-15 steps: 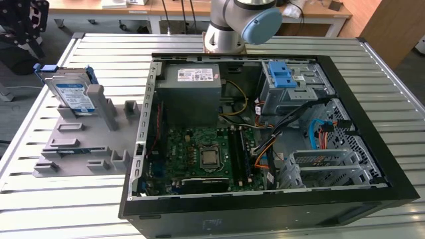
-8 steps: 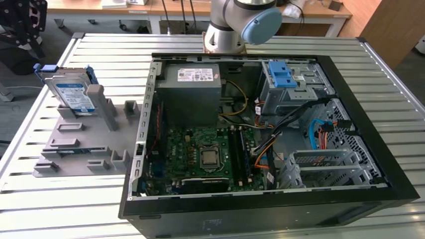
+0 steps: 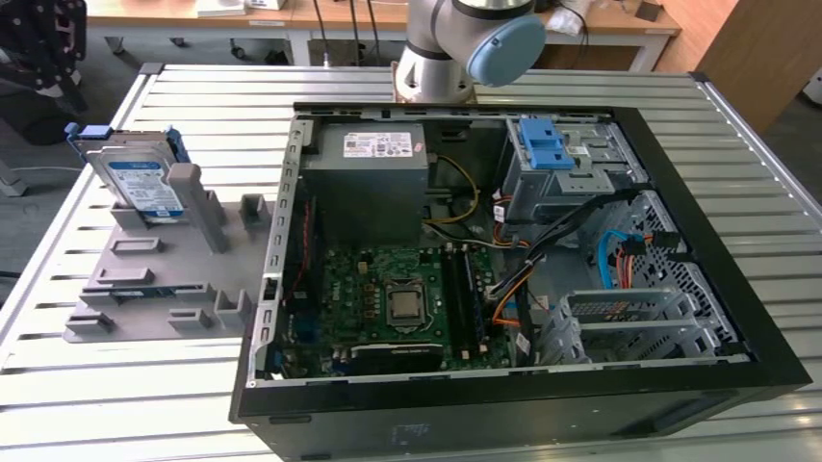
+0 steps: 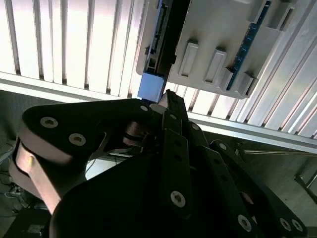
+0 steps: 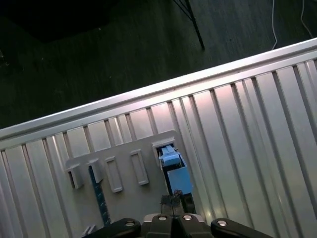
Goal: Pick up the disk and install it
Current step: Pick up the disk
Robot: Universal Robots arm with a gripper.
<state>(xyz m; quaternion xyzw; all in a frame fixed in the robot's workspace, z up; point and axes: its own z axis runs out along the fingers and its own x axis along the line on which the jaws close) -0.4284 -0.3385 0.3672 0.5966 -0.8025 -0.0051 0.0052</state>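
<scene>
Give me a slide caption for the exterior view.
Disk upright in grey holder beside open computer case on slatted table.

The disk (image 3: 139, 183) was seen in silver, labelled blue-and-white and framed blue. At its five o'clock, the holder (image 3: 141, 289) was coloured grey; the case (image 3: 514, 419), black.

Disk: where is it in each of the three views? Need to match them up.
Exterior view: the disk stands upright at one end of the grey holder, at the exterior view's left, outside the computer case.
First wrist view: the disk is edge-on in the holder's end slot, near the gripper.
Second wrist view: the disk is also edge-on, blue end nearest the gripper.
Shared landmark: the grey holder.
</scene>
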